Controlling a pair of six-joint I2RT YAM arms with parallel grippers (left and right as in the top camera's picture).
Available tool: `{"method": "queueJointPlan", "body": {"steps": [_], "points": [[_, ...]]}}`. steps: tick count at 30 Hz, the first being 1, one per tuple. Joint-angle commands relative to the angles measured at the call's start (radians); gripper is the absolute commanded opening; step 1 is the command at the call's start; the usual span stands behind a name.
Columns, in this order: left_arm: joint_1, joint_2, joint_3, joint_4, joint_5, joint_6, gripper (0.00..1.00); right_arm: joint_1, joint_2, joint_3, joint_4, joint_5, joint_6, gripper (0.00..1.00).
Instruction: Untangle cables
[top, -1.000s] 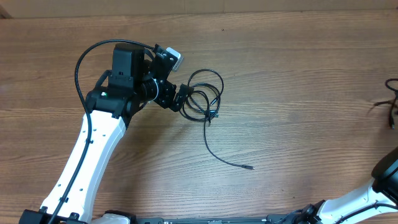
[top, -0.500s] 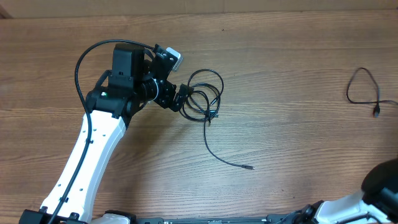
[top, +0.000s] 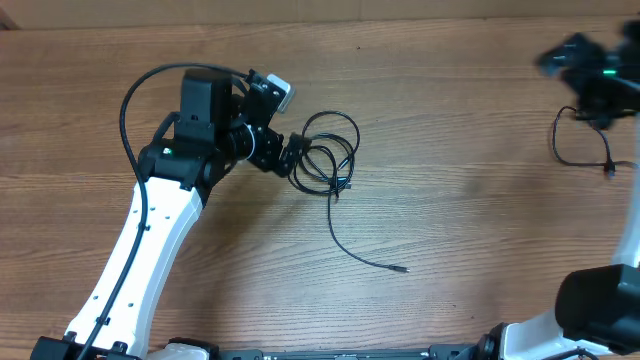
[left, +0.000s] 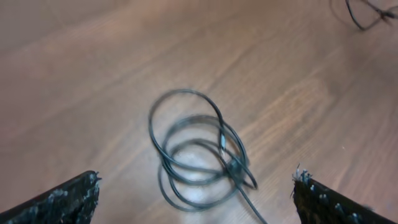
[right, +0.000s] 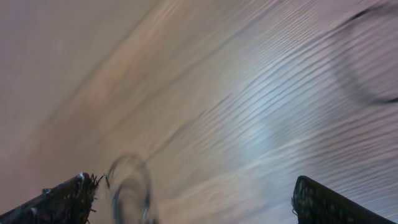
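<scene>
A tangle of thin black cables (top: 325, 152) lies coiled in overlapping loops at the table's middle left, and one tail runs down to a small plug (top: 400, 268). My left gripper (top: 296, 160) sits at the coil's left edge. In the left wrist view the coil (left: 186, 134) lies between and ahead of the wide-open, empty jaws (left: 196, 199). A separate loose cable (top: 578, 140) curves on the far right. My right gripper (top: 580, 60), blurred by motion, is above and behind it. In the right wrist view its jaws (right: 193, 199) are open, with a blurred cable loop (right: 130, 183) near the left finger.
The wooden table (top: 460, 220) fills the view. The left arm's white link (top: 150, 250) and its thick black wire (top: 130, 100) cross the left side. The right arm's base (top: 600, 310) stands at the bottom right corner.
My right arm has swung from the lower right edge up to the far right back. The right-hand cable now lies spread on the table. My left arm and the coil have not moved.
</scene>
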Motion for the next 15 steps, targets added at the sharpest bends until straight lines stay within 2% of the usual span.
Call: {"method": "queueJointPlan", "body": {"steps": [1,5,10,13,15], "points": [[-0.006,-0.009,0.009,0.038,-0.029,0.015,1.00,0.099,-0.004,0.003,-0.030,-0.063,-0.004,1.00],[-0.006,-0.009,0.009,0.034,-0.029,0.015,1.00,0.209,-0.001,-0.018,-0.036,-0.067,0.014,1.00],[-0.005,-0.012,0.010,0.078,-0.037,0.023,1.00,0.276,0.000,-0.086,0.002,-0.095,0.054,1.00],[0.023,-0.028,0.011,0.043,-0.068,0.020,1.00,0.309,0.000,-0.161,0.019,-0.195,0.023,1.00],[0.057,-0.048,0.011,0.001,-0.106,-0.027,1.00,0.335,0.000,-0.219,0.030,-0.282,-0.053,1.00]]}}
